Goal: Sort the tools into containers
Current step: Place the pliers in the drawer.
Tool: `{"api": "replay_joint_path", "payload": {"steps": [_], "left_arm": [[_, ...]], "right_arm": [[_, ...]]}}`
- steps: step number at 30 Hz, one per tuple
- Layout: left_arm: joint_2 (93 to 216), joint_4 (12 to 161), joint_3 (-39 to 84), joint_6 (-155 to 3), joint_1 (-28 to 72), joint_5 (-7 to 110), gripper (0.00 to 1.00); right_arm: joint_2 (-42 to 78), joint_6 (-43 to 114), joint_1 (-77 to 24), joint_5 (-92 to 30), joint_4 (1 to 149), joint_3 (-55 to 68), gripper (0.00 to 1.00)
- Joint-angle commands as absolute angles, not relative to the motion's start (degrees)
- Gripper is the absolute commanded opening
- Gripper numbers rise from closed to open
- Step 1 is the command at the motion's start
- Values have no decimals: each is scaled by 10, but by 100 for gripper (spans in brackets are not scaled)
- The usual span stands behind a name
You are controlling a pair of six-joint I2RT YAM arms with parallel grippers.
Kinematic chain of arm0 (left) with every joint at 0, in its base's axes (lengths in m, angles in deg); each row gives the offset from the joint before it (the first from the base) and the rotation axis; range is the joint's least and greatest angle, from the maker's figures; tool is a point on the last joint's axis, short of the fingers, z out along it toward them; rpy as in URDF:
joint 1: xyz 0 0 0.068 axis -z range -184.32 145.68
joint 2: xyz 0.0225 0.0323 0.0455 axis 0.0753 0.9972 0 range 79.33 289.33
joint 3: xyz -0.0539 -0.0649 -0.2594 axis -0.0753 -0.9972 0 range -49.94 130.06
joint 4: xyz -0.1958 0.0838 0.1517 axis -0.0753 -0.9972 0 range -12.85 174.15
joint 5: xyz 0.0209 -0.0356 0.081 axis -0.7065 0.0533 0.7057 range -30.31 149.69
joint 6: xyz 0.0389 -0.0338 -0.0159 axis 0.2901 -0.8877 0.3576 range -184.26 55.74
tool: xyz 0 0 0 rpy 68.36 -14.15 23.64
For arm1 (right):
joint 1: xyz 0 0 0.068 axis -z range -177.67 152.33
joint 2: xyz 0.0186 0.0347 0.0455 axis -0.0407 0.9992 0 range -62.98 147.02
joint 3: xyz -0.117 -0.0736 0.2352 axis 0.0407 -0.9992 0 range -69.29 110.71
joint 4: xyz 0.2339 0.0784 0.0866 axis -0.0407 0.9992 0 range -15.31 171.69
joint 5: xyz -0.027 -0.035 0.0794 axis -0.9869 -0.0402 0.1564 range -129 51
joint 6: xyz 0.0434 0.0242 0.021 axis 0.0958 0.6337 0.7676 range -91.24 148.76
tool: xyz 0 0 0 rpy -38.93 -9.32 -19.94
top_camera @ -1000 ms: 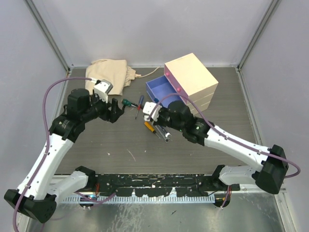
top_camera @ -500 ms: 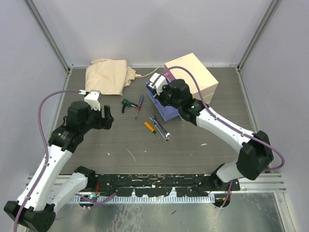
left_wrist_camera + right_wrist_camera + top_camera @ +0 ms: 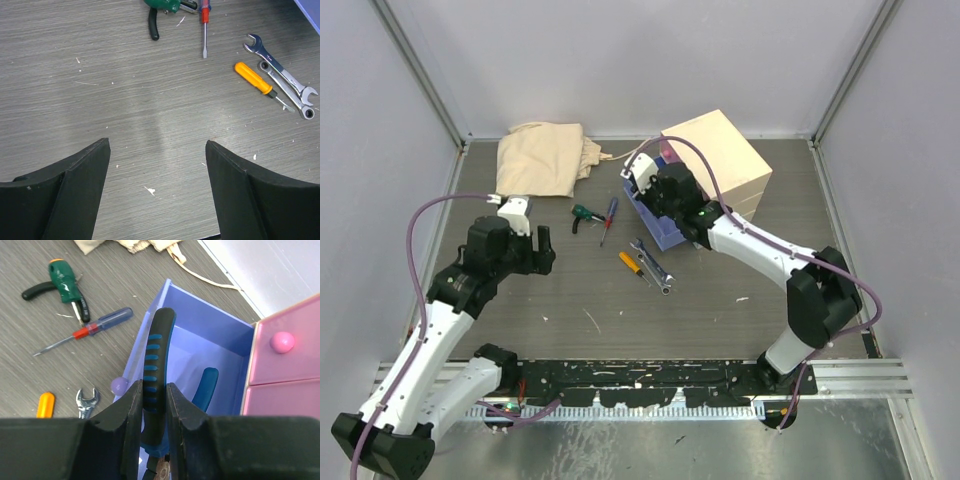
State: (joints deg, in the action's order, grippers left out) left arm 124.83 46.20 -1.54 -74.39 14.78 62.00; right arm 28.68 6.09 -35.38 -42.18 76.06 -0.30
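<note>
1. Top view: the left gripper (image 3: pixel 542 243) hangs well above the grey table (image 3: pixel 570 300). Loose tools lie to its right: a green-handled screwdriver (image 3: pixel 582 213), a red-and-blue screwdriver (image 3: pixel 609 218), an orange-handled screwdriver (image 3: pixel 630 263) and two silver spanners (image 3: pixel 655 267). A beige cloth (image 3: pixel 545 158) lies beyond it. The right gripper (image 3: pixel 658 200) sits over the open blue drawer (image 3: pixel 665 236) of the cream chest (image 3: pixel 720 160).
2. Left wrist view: the jaws are spread wide with nothing between them. The tools lie ahead of the fingers and to the right, well apart from them.
3. Right wrist view: the fingers are clenched on one handle of the blue-handled pliers (image 3: pixel 157 355), held over the blue drawer. The other handle shows just right of the fingers, within the drawer's outline. The closed pink drawer (image 3: pixel 295 365) is further right.
</note>
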Motion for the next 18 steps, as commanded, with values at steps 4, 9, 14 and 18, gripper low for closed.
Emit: {"api": "replay_joint_path", "payload": {"steps": [4, 9, 14, 18], "left_arm": [[1254, 497, -12, -752, 145, 622, 78], [1259, 495, -12, -751, 145, 618, 79], [1262, 495, -12, -750, 145, 620, 80], [1263, 496, -12, -748, 145, 619, 80]], "right_arm": [[298, 36, -346, -474, 722, 46, 1], [321, 30, -344, -492, 737, 57, 1], [339, 30, -340, -509, 737, 64, 1], [352, 19, -339, -534, 745, 70, 4]]}}
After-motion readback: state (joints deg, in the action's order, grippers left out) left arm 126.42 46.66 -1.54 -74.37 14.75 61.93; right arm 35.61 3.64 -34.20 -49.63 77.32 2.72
